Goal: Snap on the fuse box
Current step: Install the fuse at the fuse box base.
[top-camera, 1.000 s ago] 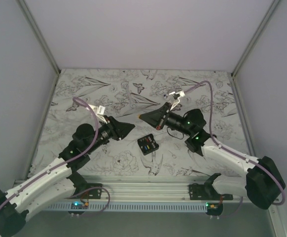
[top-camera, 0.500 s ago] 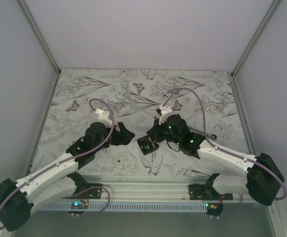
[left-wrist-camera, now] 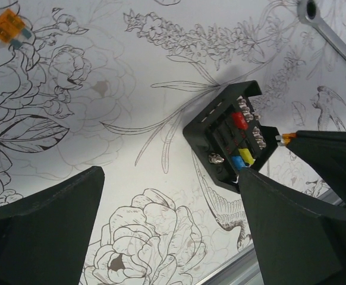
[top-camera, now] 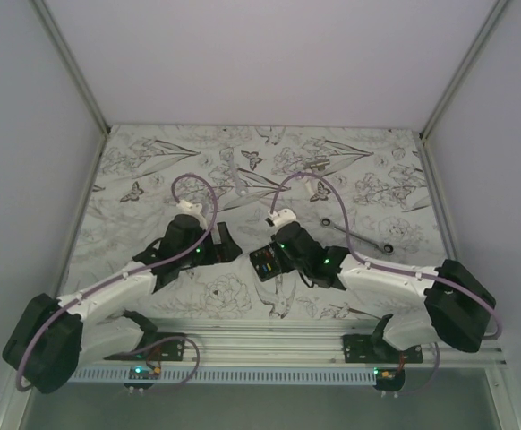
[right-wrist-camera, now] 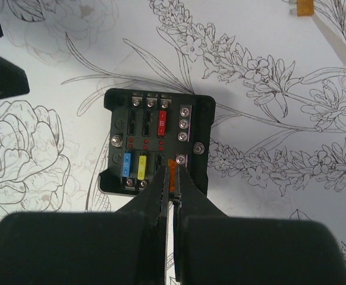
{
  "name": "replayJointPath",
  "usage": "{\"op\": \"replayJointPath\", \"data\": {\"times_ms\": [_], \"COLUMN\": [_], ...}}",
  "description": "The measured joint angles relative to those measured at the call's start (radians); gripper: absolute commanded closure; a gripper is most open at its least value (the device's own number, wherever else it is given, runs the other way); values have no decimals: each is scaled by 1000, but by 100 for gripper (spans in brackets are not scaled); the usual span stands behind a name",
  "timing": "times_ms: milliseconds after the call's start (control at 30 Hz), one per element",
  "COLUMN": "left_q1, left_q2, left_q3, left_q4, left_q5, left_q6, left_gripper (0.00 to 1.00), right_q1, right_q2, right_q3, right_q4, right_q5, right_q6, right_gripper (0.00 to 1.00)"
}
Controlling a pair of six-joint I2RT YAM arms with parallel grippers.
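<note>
My right jaws are pressed together on a small orange fuse [right-wrist-camera: 172, 176], pinched between the fingertips [right-wrist-camera: 160, 185], which are down at the near edge of the fuse box [right-wrist-camera: 155, 142], beside a silver screw at its corner. My left jaws stand spread as wide as they go and hold nothing; their two dark fingers [left-wrist-camera: 54, 225] frame bare bench [left-wrist-camera: 131, 119], and they hang just to the left of the box without touching it. The fuse box lies flat and face up on the bench, between my two arms and toward the near edge in the overhead view. On its face I see a red fuse [right-wrist-camera: 162, 123] in the far row and a blue fuse [right-wrist-camera: 126, 164] and a yellow fuse [right-wrist-camera: 141, 166] side by side in the near row, just left of my right fingertips. The bench wears a white cover printed with line-drawn flowers and butterflies. A silver wrench [top-camera: 359, 234] lies on it beyond my right arm, well apart from the box. A loose orange piece [left-wrist-camera: 9, 28] lies off on the cover, far from my left jaws.
</note>
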Motion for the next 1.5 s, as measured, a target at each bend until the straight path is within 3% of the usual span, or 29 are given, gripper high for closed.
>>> {"op": "replayJointPath", "data": {"times_ms": [267, 1500], "left_q1": [58, 79], "left_q2": [87, 111], "left_q3": [19, 33], "left_q4": [-5, -5], "left_q5": [51, 85], "left_q6": [-38, -64], "left_gripper": [0, 0], "right_q1": [43, 101], "right_q2": [60, 150], "right_q3": [28, 68], "right_q4": [-18, -52], "right_q5": [32, 123], "right_q6": [-17, -47], "right_gripper": [100, 100]}}
